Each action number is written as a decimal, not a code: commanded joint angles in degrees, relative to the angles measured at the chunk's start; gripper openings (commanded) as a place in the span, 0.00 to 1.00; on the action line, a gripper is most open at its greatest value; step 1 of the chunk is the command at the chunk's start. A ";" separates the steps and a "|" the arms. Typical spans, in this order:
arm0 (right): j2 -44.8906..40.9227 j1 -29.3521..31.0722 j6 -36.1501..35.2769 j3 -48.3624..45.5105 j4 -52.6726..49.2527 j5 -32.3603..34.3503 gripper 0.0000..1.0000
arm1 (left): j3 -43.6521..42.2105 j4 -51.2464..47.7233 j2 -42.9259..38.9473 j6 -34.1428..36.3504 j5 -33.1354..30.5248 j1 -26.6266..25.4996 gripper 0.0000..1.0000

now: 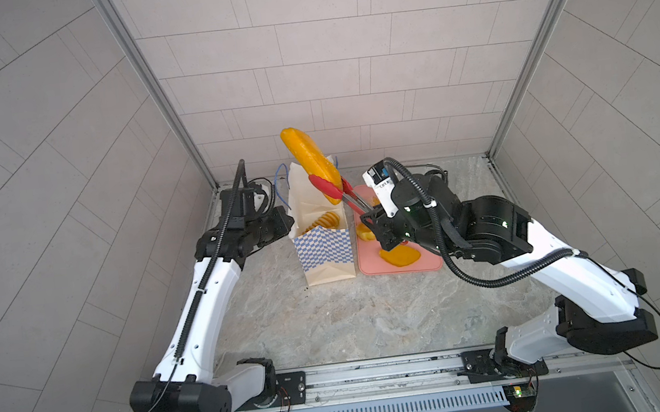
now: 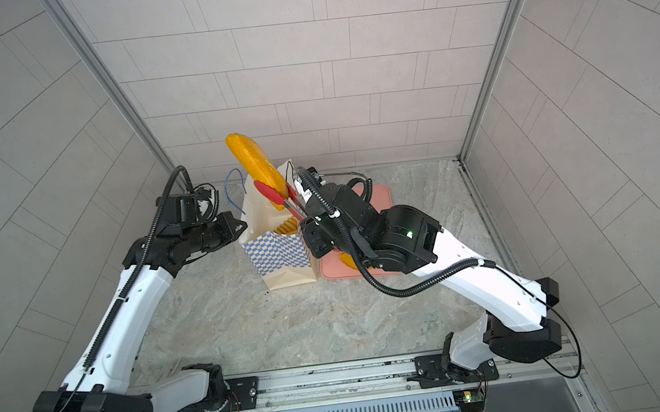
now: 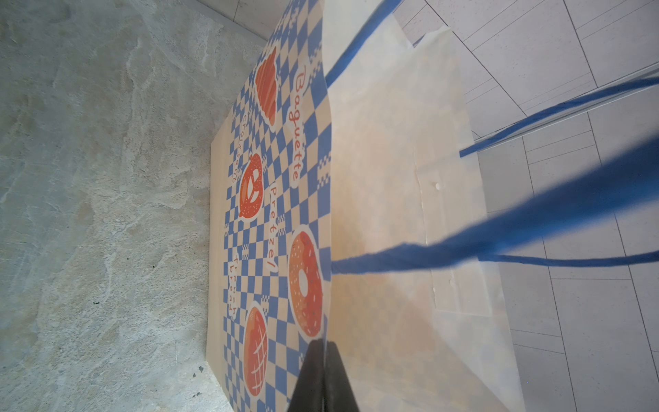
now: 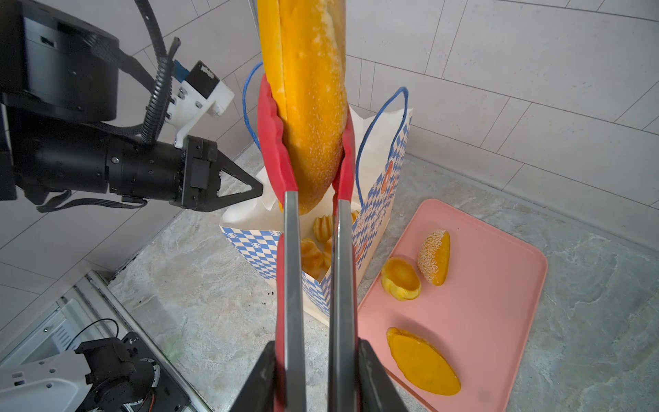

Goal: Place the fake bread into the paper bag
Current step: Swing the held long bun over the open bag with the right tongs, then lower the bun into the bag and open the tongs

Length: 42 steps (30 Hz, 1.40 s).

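Grey-tiled walls [image 1: 324, 49] enclose marbled table [image 1: 352, 317]; left claw [image 1: 288, 221] pinches paper bag [image 1: 325, 253], right claw [image 4: 317, 353] squeezes tongs [image 4: 294, 267] gripping loaf [image 4: 310, 107].

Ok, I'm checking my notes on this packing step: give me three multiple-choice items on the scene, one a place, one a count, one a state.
1. How many pieces lie on the tray? A one; B five; C three.
2. The left pincer is: A wide open; B shut on the bag at its rim; C shut on nothing.
3. Where is the loaf? A in the tongs, over the bag; B on the tray; C in the left pincer.

Key:
1 C, the bun, the round roll and the flat oval lie there.
2 B, it pinches the paper edge.
3 A, the right pincer holds the tongs that clamp it.
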 commanded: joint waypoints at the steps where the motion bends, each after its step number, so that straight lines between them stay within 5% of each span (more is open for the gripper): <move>1: -0.67 0.61 1.81 -1.26 3.28 3.03 0.34 | 0.56 0.35 -1.49 -0.06 -0.01 -0.26 0.00; 30: 0.21 0.64 1.93 -6.54 4.44 3.85 0.51 | -0.04 0.49 -1.75 0.01 0.24 -0.29 0.00; 42: -0.30 0.64 1.23 -4.71 4.11 2.92 0.50 | -0.15 0.54 -1.73 0.10 0.12 -0.29 0.00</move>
